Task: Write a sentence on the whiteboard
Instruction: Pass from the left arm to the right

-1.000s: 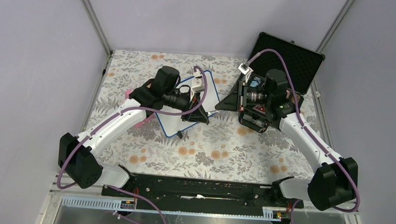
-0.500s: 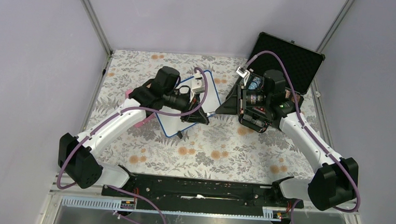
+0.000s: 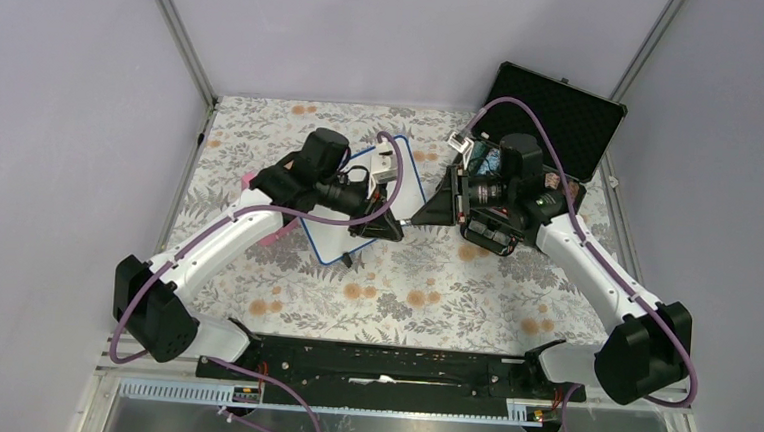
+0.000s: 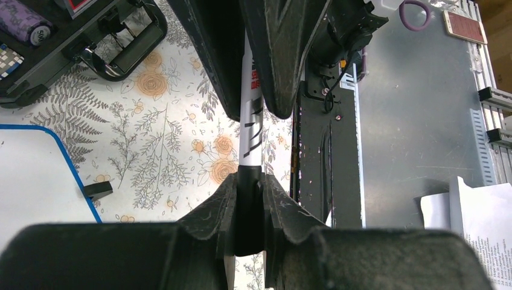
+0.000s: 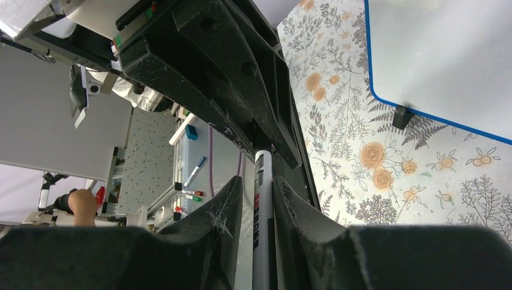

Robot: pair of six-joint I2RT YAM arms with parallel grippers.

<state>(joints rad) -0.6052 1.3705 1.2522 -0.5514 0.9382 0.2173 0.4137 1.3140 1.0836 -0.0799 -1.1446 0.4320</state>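
The whiteboard (image 3: 331, 241) lies at table centre-left, mostly under my left arm. Its visible parts are blank in the left wrist view (image 4: 30, 175) and the right wrist view (image 5: 447, 60); no sentence shows. My left gripper (image 3: 394, 229) is shut on the black cap end of a white marker (image 4: 250, 133), held level over the floral cloth, as the left wrist view (image 4: 249, 178) shows. My right gripper (image 3: 420, 216) faces it. Its fingers (image 4: 278, 60) straddle the marker barrel (image 5: 261, 199), with a narrow gap on one side in the right wrist view (image 5: 258, 181).
An open black foam-lined case (image 3: 555, 106) stands at the back right, its tray (image 4: 60, 48) holding small items beside my right arm. A pink object (image 3: 250, 180) lies under my left arm. The board's black clip foot (image 5: 401, 116) rests on the cloth.
My right gripper has moved only slightly nearer and a little lower, still beside the left gripper, and its fingers flank the marker. The left arm has stayed put.
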